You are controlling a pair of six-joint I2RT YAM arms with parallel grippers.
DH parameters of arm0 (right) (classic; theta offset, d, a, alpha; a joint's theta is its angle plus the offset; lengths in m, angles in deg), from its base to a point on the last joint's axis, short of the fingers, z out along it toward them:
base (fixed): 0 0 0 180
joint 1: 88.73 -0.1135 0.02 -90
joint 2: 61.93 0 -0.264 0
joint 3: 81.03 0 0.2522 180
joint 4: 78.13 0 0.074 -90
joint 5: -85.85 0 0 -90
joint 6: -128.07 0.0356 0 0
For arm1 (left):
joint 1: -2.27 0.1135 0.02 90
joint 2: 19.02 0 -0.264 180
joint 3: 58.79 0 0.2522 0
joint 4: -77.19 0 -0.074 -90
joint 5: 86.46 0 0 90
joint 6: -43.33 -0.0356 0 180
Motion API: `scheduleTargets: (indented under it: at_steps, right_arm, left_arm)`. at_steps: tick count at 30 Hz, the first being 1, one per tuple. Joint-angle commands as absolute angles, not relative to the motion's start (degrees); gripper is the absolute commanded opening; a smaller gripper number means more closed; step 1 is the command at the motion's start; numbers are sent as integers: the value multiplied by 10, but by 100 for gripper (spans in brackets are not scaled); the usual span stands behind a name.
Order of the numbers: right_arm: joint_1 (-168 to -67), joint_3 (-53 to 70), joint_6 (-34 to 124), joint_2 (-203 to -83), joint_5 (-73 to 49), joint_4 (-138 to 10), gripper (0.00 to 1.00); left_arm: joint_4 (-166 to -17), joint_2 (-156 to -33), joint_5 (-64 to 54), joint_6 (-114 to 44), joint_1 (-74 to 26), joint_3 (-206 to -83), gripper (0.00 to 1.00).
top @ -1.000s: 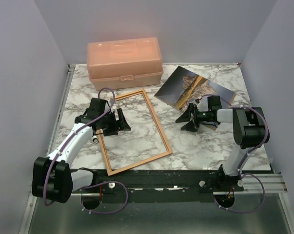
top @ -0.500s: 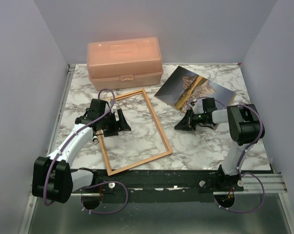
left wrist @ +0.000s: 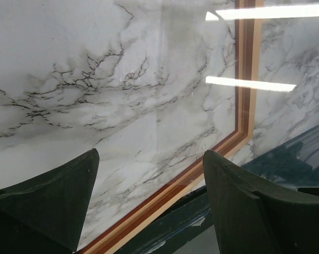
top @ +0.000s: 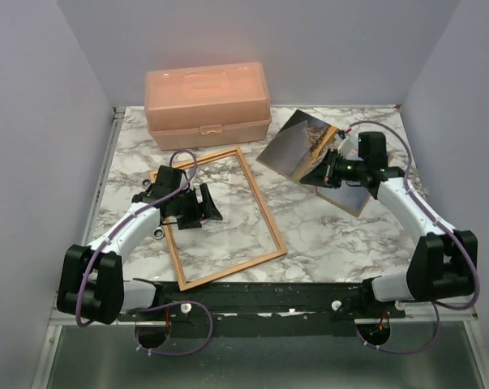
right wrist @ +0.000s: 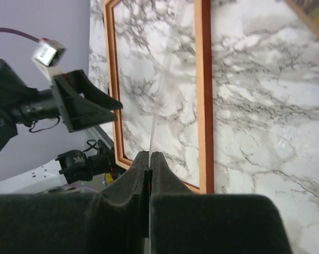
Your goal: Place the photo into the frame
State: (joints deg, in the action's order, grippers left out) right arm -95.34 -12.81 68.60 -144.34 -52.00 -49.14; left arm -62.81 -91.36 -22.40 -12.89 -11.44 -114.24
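The photo (top: 295,144) is tilted up off the table at the back right, its picture side facing up. My right gripper (top: 323,168) is shut on its near edge. In the right wrist view the photo (right wrist: 158,106) shows edge-on as a thin pale line running out from the closed right gripper (right wrist: 149,154). The wooden frame (top: 261,200) lies flat on the marble at centre-left, with only marble inside it. My left gripper (top: 200,207) stands open above the frame's left side, nothing between its fingers. The left wrist view shows the left gripper (left wrist: 148,156) over a corner of the frame (left wrist: 244,79).
A peach plastic box (top: 208,101) stands closed at the back, just beyond the frame. A flat brown backing board (top: 351,196) lies on the table under my right gripper. The table's dark front rail (top: 268,296) runs along the near edge, by the frame's near corner.
My right gripper has shut on the photo's edge and lifted it, swinging toward the back right. The left arm has barely moved and stays open.
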Motion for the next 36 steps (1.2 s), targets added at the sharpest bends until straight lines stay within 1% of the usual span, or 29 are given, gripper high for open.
scheduleTargets:
  at_steps: [1, 5, 11, 16, 22, 24, 28, 32, 36]
  right_arm:
    - [-954, -47, 677, -1352, -397, -380, 1]
    - [-954, 27, 669, -1292, -271, -290, 0]
    - [-954, 97, 658, -1240, -168, -228, 0]
    - [-954, 119, 658, -1209, -134, -218, 1]
    - [-954, 127, 658, -1205, -131, -213, 1]
    - [-954, 128, 659, -1203, -130, -210, 0]
    - [-954, 138, 660, -1194, -117, -208, 1]
    - [-954, 155, 660, -1187, -103, -201, 1]
    - [-954, 165, 657, -1185, -90, -193, 1]
  left_arm:
    - [-666, -947, -244, -104, -143, -1154, 81]
    - [-692, -1005, -242, -82, -182, -1181, 81]
    - [-720, -1111, -239, -51, -251, -1250, 80]
    - [-729, -1181, -234, -33, -300, -1311, 81]
    - [-714, -1254, -210, -27, -345, -1378, 80]
    - [-701, -1275, -193, -26, -357, -1398, 79]
    - [-671, -1312, -161, -31, -378, -1436, 68]
    - [-643, -1336, -136, -37, -398, -1465, 50]
    - [-634, -1346, -135, -43, -418, -1481, 39]
